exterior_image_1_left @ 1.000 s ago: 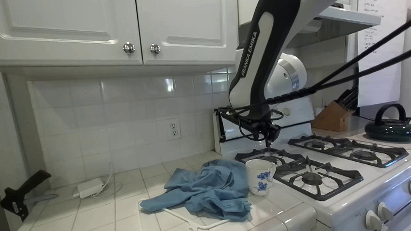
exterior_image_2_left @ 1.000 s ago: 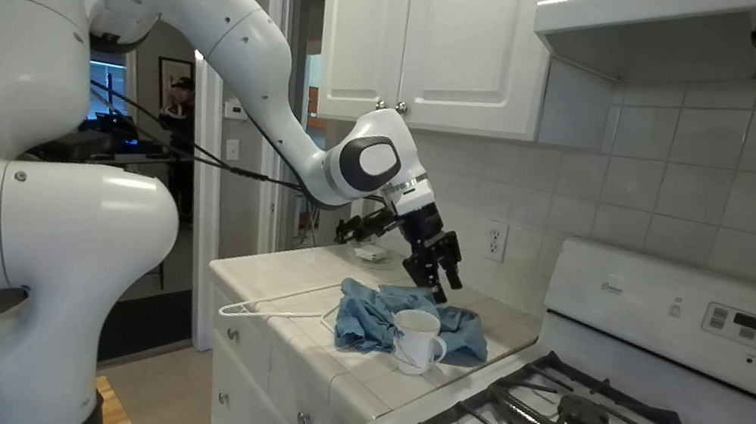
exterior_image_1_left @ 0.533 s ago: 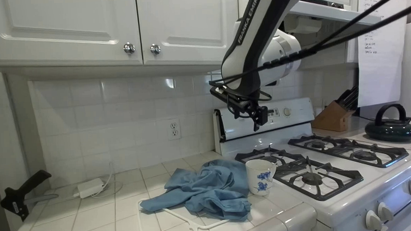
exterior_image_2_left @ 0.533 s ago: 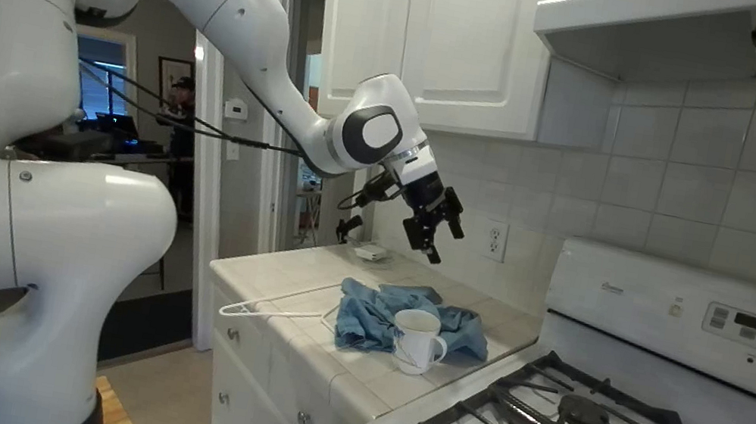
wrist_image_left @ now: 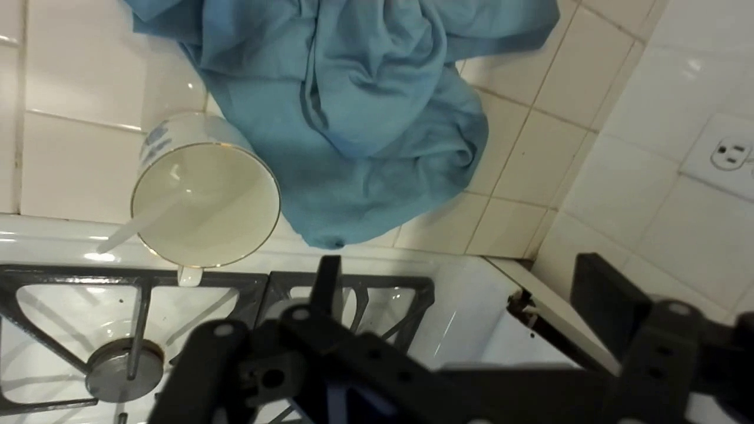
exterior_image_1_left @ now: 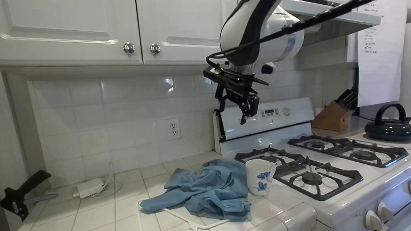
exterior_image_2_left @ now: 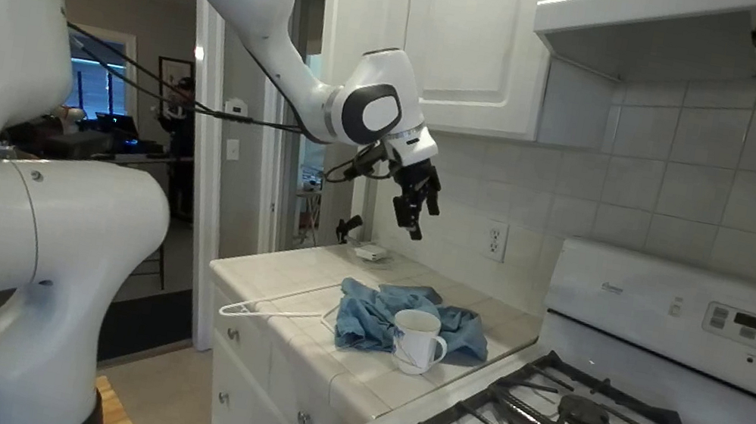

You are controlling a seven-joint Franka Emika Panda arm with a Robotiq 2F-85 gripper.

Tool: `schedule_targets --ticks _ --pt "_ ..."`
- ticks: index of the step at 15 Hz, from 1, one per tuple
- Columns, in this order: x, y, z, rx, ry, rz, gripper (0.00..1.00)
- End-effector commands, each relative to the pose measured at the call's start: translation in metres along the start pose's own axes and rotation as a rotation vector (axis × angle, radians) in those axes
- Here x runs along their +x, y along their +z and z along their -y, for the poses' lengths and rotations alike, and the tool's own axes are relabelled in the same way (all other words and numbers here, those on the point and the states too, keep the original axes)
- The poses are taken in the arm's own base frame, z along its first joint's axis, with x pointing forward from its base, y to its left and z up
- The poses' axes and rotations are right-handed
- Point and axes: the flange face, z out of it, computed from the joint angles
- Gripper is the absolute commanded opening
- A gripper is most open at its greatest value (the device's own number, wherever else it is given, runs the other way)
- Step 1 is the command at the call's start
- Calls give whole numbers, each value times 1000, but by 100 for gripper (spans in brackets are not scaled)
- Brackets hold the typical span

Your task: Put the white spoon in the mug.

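Observation:
The white mug (exterior_image_1_left: 257, 182) with blue flowers and a gold rim stands upright on the tiled counter beside the stove; it also shows in an exterior view (exterior_image_2_left: 410, 352) and in the wrist view (wrist_image_left: 230, 212). In the wrist view, the pale white spoon (wrist_image_left: 138, 227) has one end inside the mug and the other sticking out over the rim. I cannot make the spoon out in the exterior views. My gripper (exterior_image_1_left: 232, 116) is open and empty, well above the counter, as it also shows in an exterior view (exterior_image_2_left: 425, 224) and in the wrist view (wrist_image_left: 458, 259).
A crumpled blue cloth (exterior_image_1_left: 211, 190) lies against the mug. A white hanger (exterior_image_1_left: 192, 225) lies partly under it. The stove grate (exterior_image_1_left: 312, 180) is beside the mug. Cabinets (exterior_image_1_left: 188, 23) hang above the counter. A knife block (exterior_image_1_left: 332, 116) and a dark kettle (exterior_image_1_left: 390, 129) stand beyond the stove.
My gripper has risen away from the mug and cloth, and has turned, so both fingers now show apart. The mug, cloth and hanger have not moved.

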Motion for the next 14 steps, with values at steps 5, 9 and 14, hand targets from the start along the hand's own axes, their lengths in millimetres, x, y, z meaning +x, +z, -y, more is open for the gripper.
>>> schedule_targets --ticks 5,9,14 --pt "4 -18 22 -78 -142 328 100" --pt "13 -31 20 -168 -239 497 100" --pt "19 -27 14 -203 -271 501 100"
